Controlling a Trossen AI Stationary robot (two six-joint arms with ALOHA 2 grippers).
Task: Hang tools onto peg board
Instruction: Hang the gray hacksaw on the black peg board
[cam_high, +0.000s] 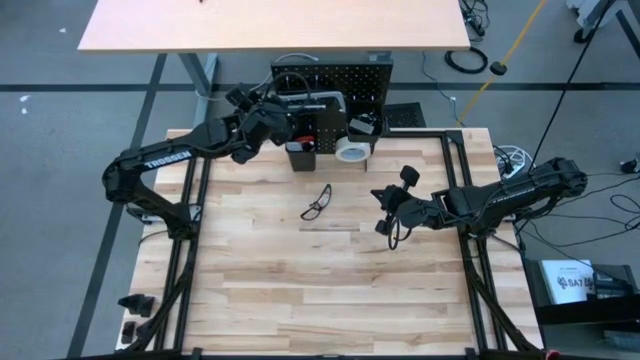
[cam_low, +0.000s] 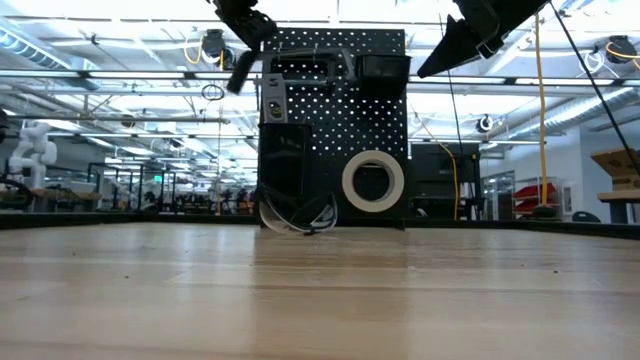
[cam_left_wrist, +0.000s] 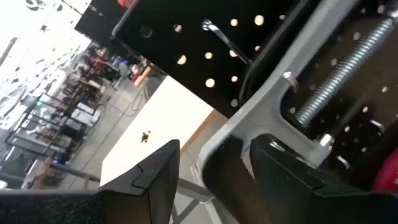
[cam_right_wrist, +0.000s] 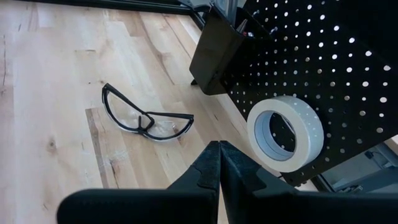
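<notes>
At the far edge of the table (cam_high: 300, 300), the peg board (cam_high: 365, 85) stands upright, and every place below is given from it. The left arm reaches its upper left part; the left gripper (cam_left_wrist: 214, 171) sits right at the board's face, fingers partly apart and straddling the grey frame of a clamp (cam_left_wrist: 261, 118). Whether they press on the frame or only bracket it cannot be told. The clamp's threaded screw runs along the board's face, close to the holes, and a bare hook (cam_left_wrist: 227, 40) sticks out just beyond it. My judgement is that the coming move turns on this: the clamp lies directly ahead of the left fingers and against the board, so the left arm, far nearer than the right, must settle the frame onto a hook.

The right gripper (cam_right_wrist: 219, 163) hangs well in front of the board, over the wood, fingers pressed together and holding nothing.

One tape roll (cam_high: 351, 150) hangs low on the board's right half. One black bin (cam_right_wrist: 217, 53) sits at its lower left. One pair of safety glasses (cam_high: 316, 203) lies on the table in front of the board, to the left of the right gripper.
</notes>
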